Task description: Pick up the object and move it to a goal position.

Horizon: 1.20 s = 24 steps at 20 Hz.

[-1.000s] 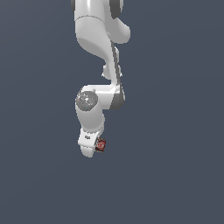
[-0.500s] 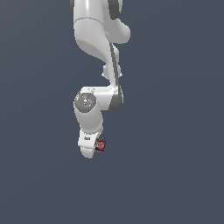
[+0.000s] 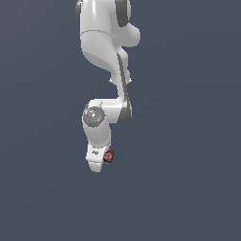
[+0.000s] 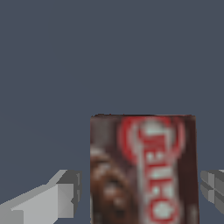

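The object [image 4: 143,168] is a small dark-brown box with a red-and-white label. In the wrist view it stands between my two grey fingers [image 4: 65,192]. A narrow strip of background shows on each side of it, so the fingers flank it without visibly touching. My gripper [image 4: 140,188] is open around it. In the exterior view the white gripper [image 3: 100,162] points down at the end of the arm. The object [image 3: 109,156] peeks out on its side toward the exterior view's right. The fingertips are hidden there.
A plain dark grey-blue surface [image 3: 188,188] fills the background in both views. The white arm [image 3: 101,52] comes down from the top of the exterior view. Nothing else shows.
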Each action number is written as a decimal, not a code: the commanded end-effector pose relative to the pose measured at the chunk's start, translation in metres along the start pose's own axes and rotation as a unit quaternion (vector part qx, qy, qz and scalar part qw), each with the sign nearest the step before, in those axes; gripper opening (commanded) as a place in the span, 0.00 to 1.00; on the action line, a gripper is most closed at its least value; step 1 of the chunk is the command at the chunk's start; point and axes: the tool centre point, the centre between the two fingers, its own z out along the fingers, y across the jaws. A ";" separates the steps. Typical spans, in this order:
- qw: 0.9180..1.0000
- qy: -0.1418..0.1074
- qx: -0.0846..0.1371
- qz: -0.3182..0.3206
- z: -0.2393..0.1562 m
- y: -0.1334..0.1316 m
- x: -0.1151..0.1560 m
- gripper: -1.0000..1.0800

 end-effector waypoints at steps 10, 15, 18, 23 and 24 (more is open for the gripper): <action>1.000 0.000 0.000 -0.001 0.019 0.001 0.000 0.00; 1.000 0.000 0.000 -0.001 0.019 0.001 0.000 0.00; 1.000 0.000 0.000 -0.001 0.019 0.001 0.000 0.00; 1.000 0.000 0.000 -0.001 0.012 0.000 0.002 0.00; 1.000 0.000 0.000 -0.001 0.009 0.000 0.003 0.00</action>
